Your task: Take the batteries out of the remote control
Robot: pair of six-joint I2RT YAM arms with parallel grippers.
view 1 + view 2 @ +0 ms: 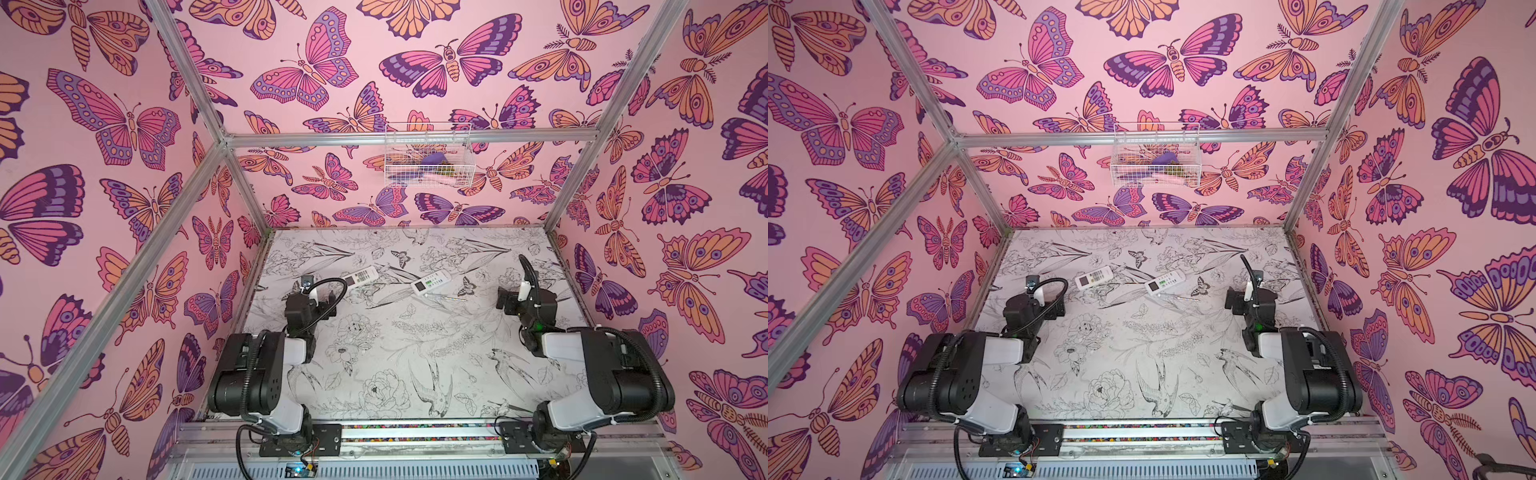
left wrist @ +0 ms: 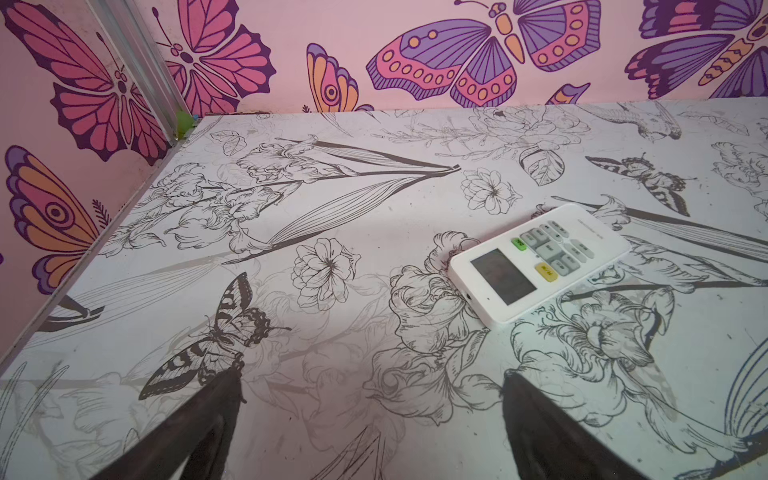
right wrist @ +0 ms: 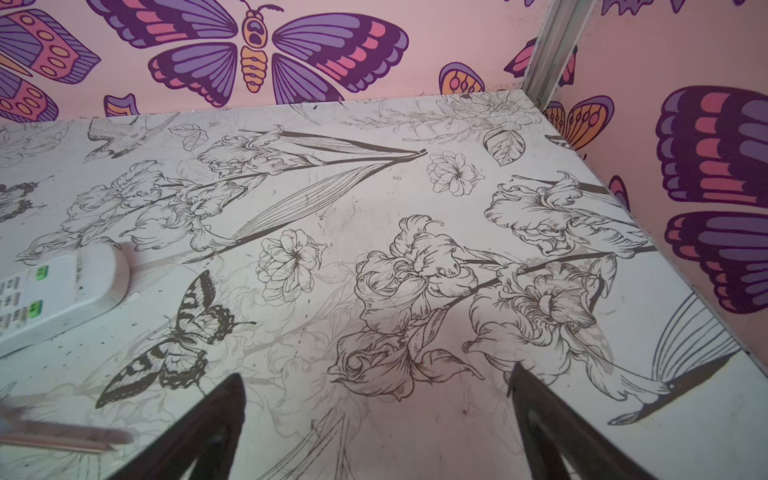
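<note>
Starting at the left, you have the left gripper (image 2: 372,376) spread wide with nothing between its fingers, hovering over the table (image 1: 395,374) just short of the left remote (image 1: 360,276). That remote lies button-side up, so its back is hidden and no batteries show anywhere. You should assume they sit inside, behind the backs. Next over, near but apart, lies the right remote (image 1: 431,282), also face up, with a thin metal rod (image 1: 446,297) just beside its nearer edge. Furthest right, the right gripper (image 3: 377,374) is likewise spread and empty, with the end of the right remote off to its side.

Expect each remote to be light, rigid, smooth plastic that will likely skate on the table if pushed. Take it across its long edges, away from the buttons and screen, and turn it over first. The batteries will probably be small, hard, slick and prone to roll, so pinch one across its middle once an end is levered up.

Count: two remotes, one rod, two grippers, no batteries in sight.
</note>
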